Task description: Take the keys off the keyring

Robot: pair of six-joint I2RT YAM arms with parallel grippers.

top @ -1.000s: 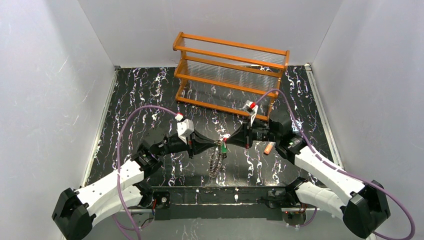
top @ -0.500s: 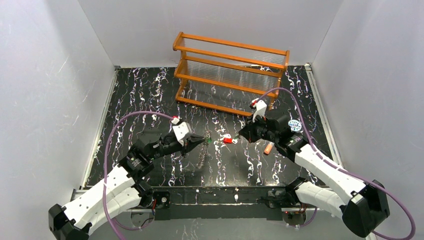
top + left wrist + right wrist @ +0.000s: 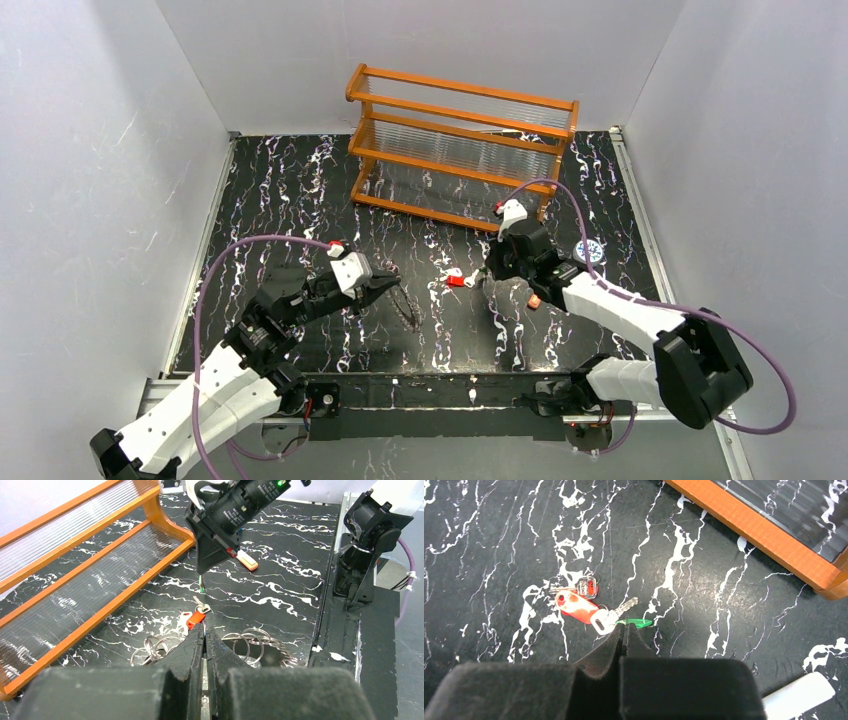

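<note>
- Left gripper point(image 3: 204, 632): fingers pressed together; I cannot tell whether they pinch anything.
- Keyring point(image 3: 249, 642): its wire loops spread just past the left fingertips, on both sides of them.
- Red key point(image 3: 572, 605): flat on the table, just ahead and left of the right fingertips.
- Right gripper point(image 3: 624, 630): clamped on the green key point(image 3: 636, 623), which juts out at the tips.

Green key point(image 3: 638, 623) in the closed right gripper point(image 3: 625, 630) — red keys point(image 3: 572, 605) just beside.
</note>
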